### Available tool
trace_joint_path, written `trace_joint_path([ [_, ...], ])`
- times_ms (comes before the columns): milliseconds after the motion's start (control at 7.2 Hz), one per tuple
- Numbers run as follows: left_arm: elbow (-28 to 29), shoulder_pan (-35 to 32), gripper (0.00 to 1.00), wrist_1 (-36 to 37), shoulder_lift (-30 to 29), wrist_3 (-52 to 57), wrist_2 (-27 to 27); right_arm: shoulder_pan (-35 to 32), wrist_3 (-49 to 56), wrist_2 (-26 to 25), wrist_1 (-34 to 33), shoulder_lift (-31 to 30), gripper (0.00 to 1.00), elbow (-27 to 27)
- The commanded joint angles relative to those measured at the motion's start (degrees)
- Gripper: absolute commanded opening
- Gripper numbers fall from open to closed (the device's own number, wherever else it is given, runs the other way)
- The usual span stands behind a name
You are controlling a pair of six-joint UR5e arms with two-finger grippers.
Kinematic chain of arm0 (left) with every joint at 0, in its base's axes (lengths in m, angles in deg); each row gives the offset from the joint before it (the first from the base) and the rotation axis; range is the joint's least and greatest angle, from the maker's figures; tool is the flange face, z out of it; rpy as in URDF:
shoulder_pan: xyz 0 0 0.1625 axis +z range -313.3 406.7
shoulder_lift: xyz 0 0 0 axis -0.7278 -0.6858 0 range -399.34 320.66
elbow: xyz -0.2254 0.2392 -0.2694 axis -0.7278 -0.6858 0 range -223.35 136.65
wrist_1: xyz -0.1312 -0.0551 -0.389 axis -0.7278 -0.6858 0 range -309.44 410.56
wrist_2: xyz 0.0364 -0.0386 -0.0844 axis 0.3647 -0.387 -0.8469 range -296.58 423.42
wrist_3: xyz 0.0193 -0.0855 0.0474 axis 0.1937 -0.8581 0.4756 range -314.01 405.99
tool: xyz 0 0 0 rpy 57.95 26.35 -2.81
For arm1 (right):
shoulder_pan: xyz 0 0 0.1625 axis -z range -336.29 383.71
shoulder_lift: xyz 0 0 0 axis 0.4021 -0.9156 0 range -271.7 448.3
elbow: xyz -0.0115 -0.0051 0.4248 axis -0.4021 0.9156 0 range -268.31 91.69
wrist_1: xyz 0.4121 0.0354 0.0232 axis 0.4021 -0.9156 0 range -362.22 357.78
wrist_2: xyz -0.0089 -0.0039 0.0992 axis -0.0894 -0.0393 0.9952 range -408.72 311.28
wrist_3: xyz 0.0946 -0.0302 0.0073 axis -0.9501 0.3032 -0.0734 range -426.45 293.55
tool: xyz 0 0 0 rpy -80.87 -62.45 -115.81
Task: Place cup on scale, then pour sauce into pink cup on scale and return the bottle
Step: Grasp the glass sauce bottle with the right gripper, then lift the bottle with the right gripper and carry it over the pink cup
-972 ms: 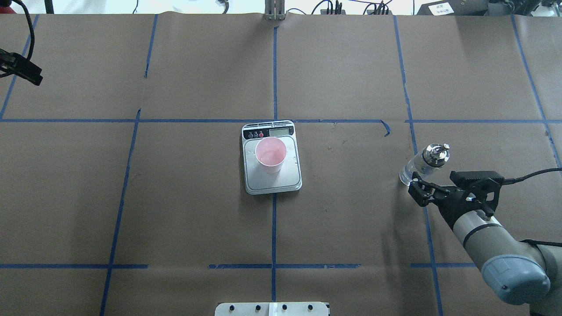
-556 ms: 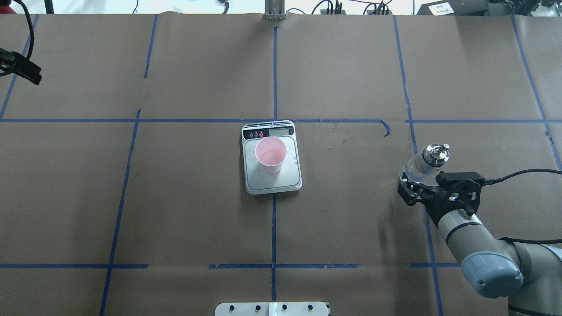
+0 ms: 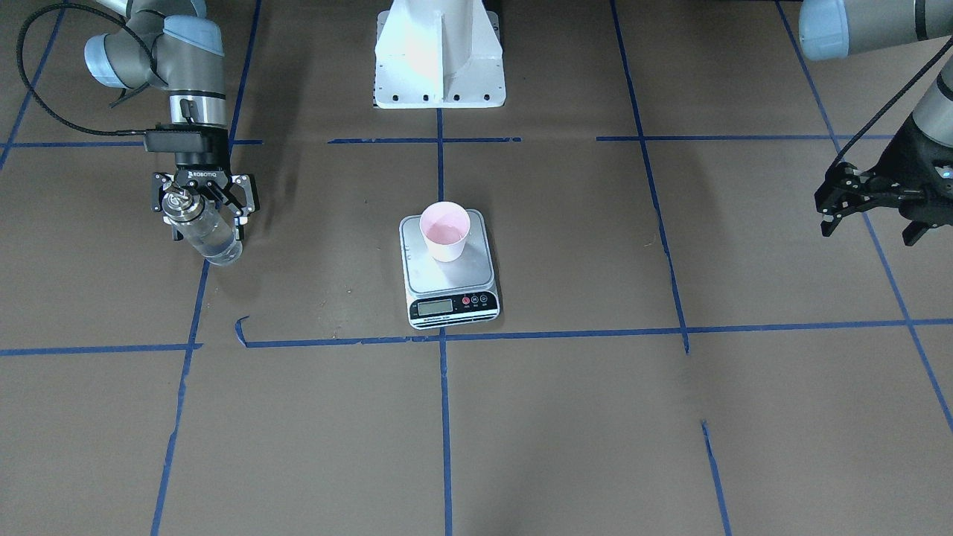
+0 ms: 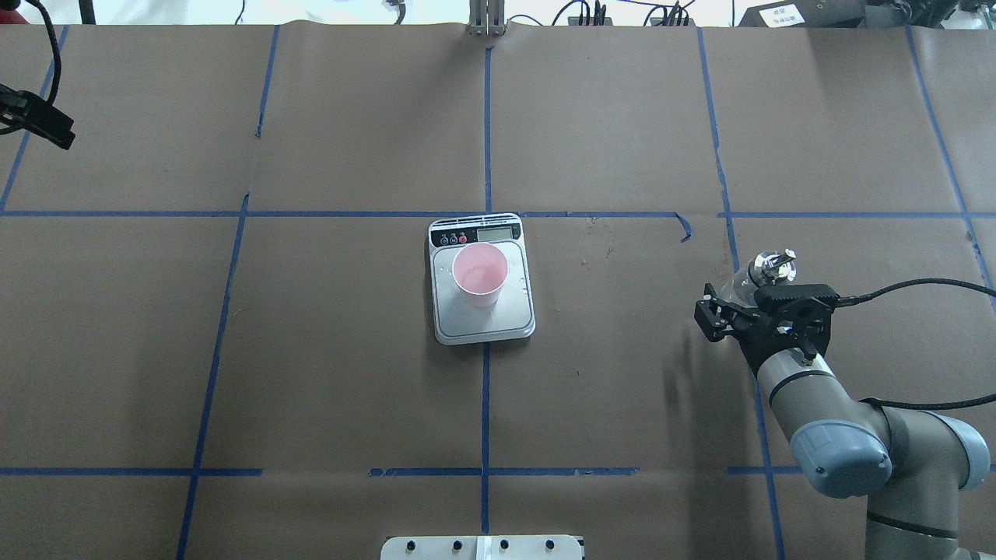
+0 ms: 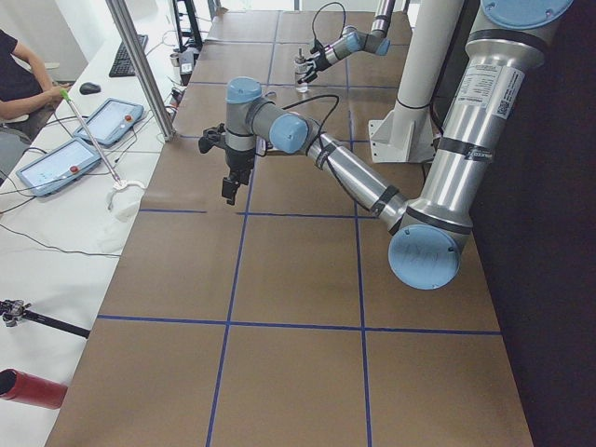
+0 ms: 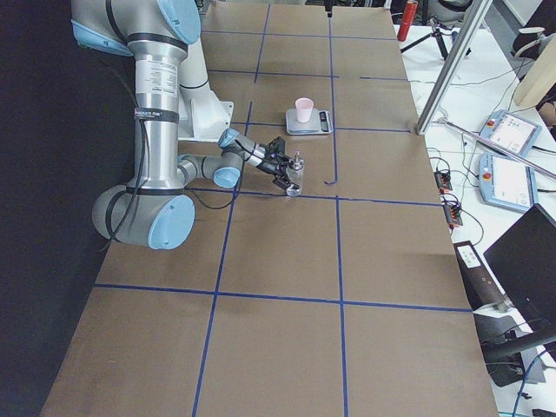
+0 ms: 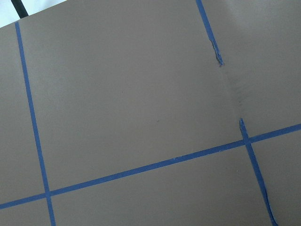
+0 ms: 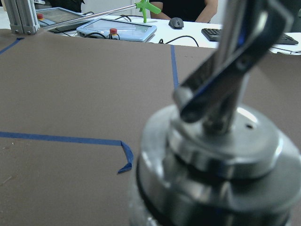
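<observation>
The right gripper has slid forward from just short of the bottle, its spread jaws now sitting either side of the glass, and the arm's elbow has swung in toward mid-table.

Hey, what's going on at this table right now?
A two-armed robot is doing a pouring job. The pink cup already sits on the scale in the middle of the table. The right gripper is open and straddles the glass bottle, which stands on the table off to that side; it has not closed on it. The left gripper hangs open and empty, far from everything.
</observation>
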Motion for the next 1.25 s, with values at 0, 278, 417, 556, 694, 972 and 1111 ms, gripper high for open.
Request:
trace_joint_path([
  [0,-0.06,-0.09,1.00,0.09,-0.09,-0.19,0.00,-1.42,1.85,0.30,0.12,1.51,0.61,0.85],
  [278,-0.15,-0.26,1.00,0.17,-0.44,-0.89,-0.44,-1.68,7.42,0.91,7.20,1.42,0.00,1.99],
  [417,-0.15,-0.44,1.00,0.17,-0.44,-0.89,-0.61,-2.20,8.25,1.27,7.85,1.60,0.00,1.64],
  [556,-0.23,-0.53,1.00,0.17,-0.44,-0.80,-0.62,-3.86,9.74,4.32,7.68,1.60,0.00,0.68],
  [694,-0.15,-1.14,1.00,0.17,-0.35,-0.72,-0.70,-5.53,15.76,7.04,7.42,2.38,0.00,-0.98],
  [972,-0.15,-2.54,1.00,0.09,-0.09,0.07,-0.79,-6.07,22.98,6.81,4.89,7.55,0.00,-1.61],
  [1111,0.03,-2.72,1.00,-0.09,0.69,2.51,-0.79,-7.47,29.29,7.07,4.52,10.62,0.00,-1.44],
])
